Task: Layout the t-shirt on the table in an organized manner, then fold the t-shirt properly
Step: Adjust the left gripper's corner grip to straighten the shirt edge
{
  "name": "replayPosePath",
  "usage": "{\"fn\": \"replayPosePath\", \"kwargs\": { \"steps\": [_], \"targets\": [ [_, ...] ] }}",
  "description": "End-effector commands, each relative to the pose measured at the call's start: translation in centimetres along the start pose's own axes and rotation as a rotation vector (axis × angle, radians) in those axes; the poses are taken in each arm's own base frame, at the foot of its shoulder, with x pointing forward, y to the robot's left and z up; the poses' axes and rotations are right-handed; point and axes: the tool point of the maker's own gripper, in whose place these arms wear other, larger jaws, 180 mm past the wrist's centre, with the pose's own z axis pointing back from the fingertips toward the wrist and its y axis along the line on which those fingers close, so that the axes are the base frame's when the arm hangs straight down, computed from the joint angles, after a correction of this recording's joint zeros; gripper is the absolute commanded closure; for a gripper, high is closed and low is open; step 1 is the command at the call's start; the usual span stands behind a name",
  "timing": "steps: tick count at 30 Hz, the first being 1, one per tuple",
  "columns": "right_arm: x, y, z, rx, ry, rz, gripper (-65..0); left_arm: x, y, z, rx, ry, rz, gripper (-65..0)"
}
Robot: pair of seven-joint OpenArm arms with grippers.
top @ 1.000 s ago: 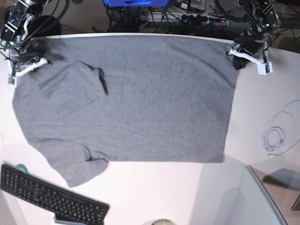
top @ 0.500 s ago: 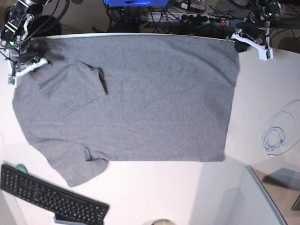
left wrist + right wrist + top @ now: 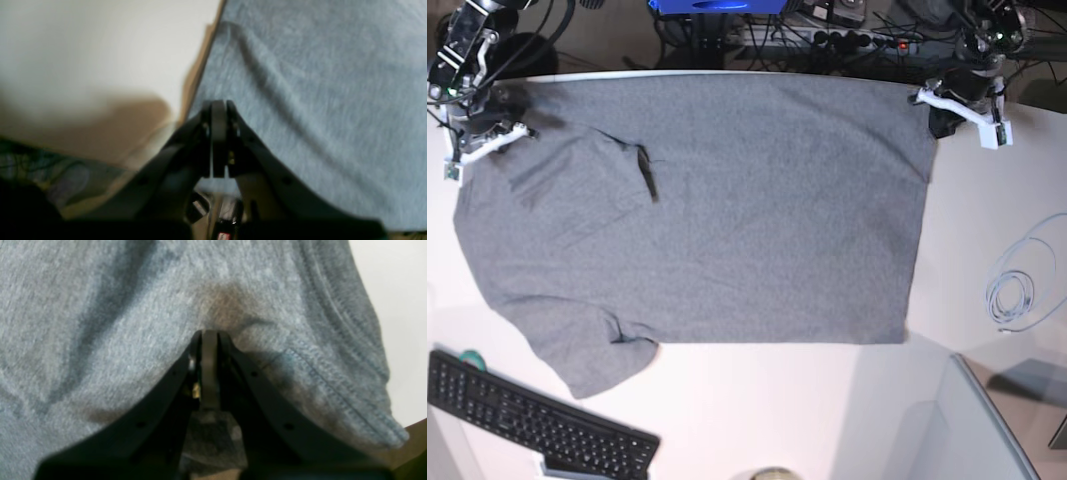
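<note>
Only the left gripper (image 3: 949,112) moved, on base view's right at the far hem corner of the t-shirt (image 3: 727,220). 1 s ago it sat lower, just off the corner over the table (image 3: 987,200), w/ the hem edge bowed in beside it. Half a sec ago it had gone up toward the table's far edge, by the corner's tip. Now it's come back down a bit and slightly outward, between those two spots, dark fingers at the corner. Corner itself shifted w/ it: pulled up and squared half a sec ago, now w/ a small dark notch at the gripper.
</note>
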Motion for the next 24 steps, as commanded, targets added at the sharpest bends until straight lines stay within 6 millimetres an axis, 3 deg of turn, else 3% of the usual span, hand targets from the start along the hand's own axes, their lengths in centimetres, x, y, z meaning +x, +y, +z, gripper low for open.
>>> {"fn": "replayPosePath", "kwargs": {
  "steps": [1,4,9,15,22,24],
  "targets": [
    [1.0,-0.5,0.3,-0.01,-0.03,0.01,-0.8,0.8,0.1,-0.5,-0.001,-0.024,0.003,0.0],
    [1.0,-0.5,0.3,-0.01,-0.03,0.01,-0.8,-1.3,0.6,-2.1,0.017,0.047,0.012,0.0],
    [1.0,-0.6,0.4,-0.013,-0.031,0.007,-0.8,-2.5,1.6,-1.6,0.04,0.082,-0.004,0.0],
    [1.0,-0.5,0.3,-0.011,-0.031,0.009,-0.8,-2.4,2.2,-1.0,0.054,0.083,-0.025,0.0],
    [1.1,-0.6,0.3,-0.012,-0.032,0.007,-0.8,-2.2,5.3,0.4,0.133,0.063,0.014,0.0],
    [1.2,-0.5,0.4,-0.011,-0.037,0.008,-0.8,-1.1,5.8,1.0,0.152,0.035,0.008,0.0]
  ]
}}
